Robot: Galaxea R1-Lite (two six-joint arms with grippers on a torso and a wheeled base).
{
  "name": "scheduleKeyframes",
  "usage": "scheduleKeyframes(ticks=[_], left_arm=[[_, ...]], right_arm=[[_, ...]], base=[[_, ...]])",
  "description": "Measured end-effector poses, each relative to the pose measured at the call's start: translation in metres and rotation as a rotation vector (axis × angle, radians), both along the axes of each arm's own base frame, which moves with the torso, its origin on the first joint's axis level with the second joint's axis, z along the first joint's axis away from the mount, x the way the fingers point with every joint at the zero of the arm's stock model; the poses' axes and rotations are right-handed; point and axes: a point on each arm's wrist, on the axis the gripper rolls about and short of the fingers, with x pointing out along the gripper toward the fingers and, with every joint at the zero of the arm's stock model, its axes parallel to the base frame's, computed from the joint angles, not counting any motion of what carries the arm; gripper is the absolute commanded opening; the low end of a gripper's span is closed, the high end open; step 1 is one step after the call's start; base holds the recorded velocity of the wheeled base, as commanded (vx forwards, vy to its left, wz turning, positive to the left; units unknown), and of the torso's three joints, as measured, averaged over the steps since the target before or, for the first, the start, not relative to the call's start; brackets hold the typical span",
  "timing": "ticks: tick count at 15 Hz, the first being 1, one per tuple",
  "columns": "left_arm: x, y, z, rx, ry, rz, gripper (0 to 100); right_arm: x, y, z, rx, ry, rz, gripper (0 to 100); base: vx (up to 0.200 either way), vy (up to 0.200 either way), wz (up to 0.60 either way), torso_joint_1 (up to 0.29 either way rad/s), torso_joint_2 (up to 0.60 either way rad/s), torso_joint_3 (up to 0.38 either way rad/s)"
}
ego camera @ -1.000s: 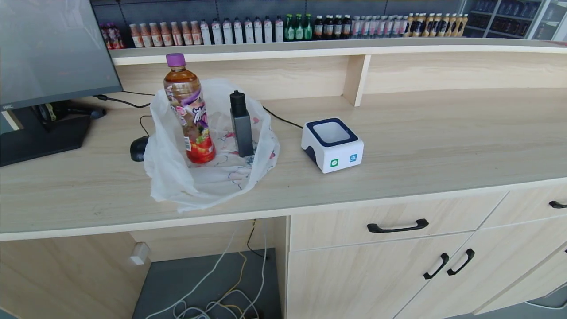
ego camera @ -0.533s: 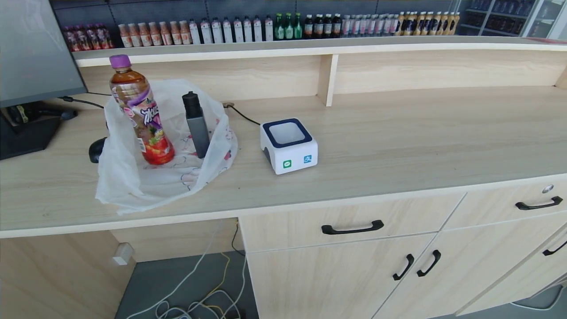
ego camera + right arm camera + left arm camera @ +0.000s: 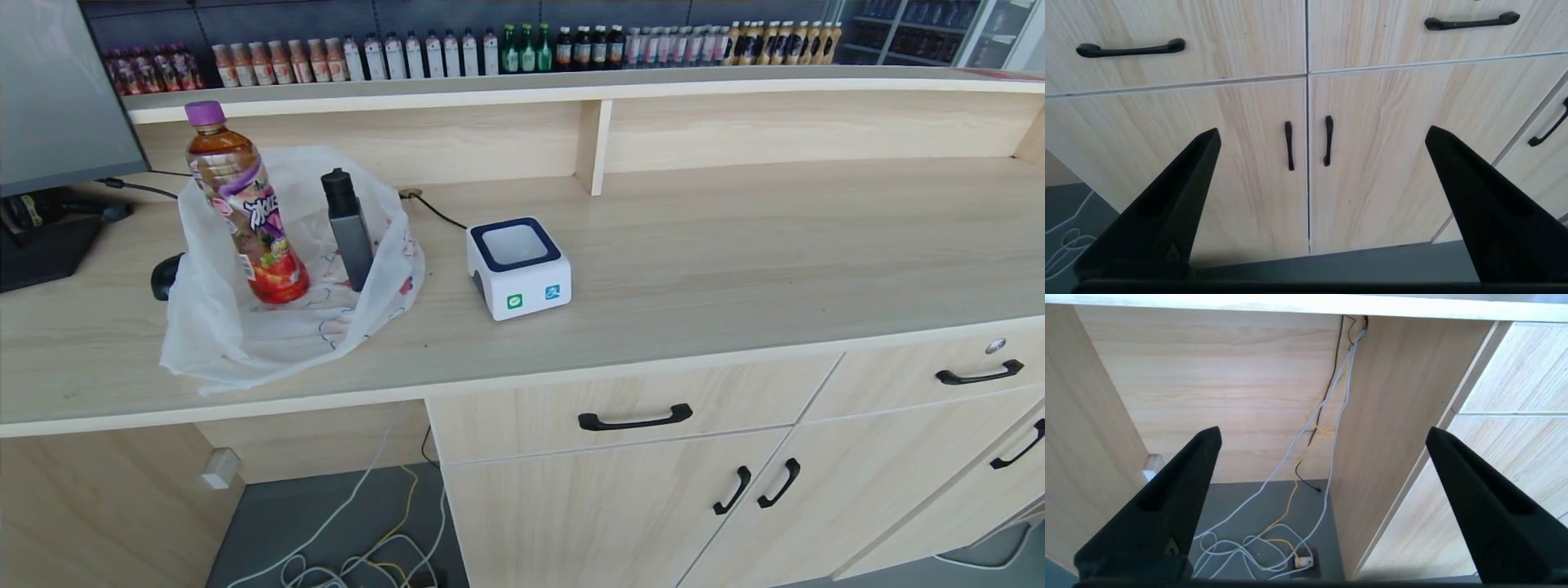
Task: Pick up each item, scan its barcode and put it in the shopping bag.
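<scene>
A tea bottle (image 3: 245,214) with a purple cap stands upright inside the white shopping bag (image 3: 214,347) on the left of the wooden counter. Beside it in the bag stands a slim dark grey bottle (image 3: 349,235). Right of the bag sits the white barcode scanner (image 3: 518,268) with a dark blue rim. My left gripper (image 3: 1323,441) is open and holds nothing; it hangs below counter height, facing the recess under the counter. My right gripper (image 3: 1321,135) is open too, with nothing in it, in front of the cabinet doors (image 3: 1306,155).
A monitor (image 3: 57,90) on a black stand and a black mouse (image 3: 163,276) are at the counter's left end. A cable (image 3: 433,212) runs behind the scanner. Drawers with black handles (image 3: 635,420) sit under the counter. Loose cables (image 3: 1282,531) lie in the recess.
The head camera has moved to the right, so the whole scene sits further left in the picture. The bag, both bottles and the scanner have kept their places on the counter.
</scene>
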Motion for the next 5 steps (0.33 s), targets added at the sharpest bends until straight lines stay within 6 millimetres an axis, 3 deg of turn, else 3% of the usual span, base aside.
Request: scheduleKeyframes(ticks=[5], left_arm=[[0.0000,0.0000,0.0000,0.005,0.000,0.000,100]], right_arm=[[0.0000,0.0000,0.0001,0.001,0.000,0.000,100]], base=[[0.000,0.000,0.00,0.000,0.00,0.000]])
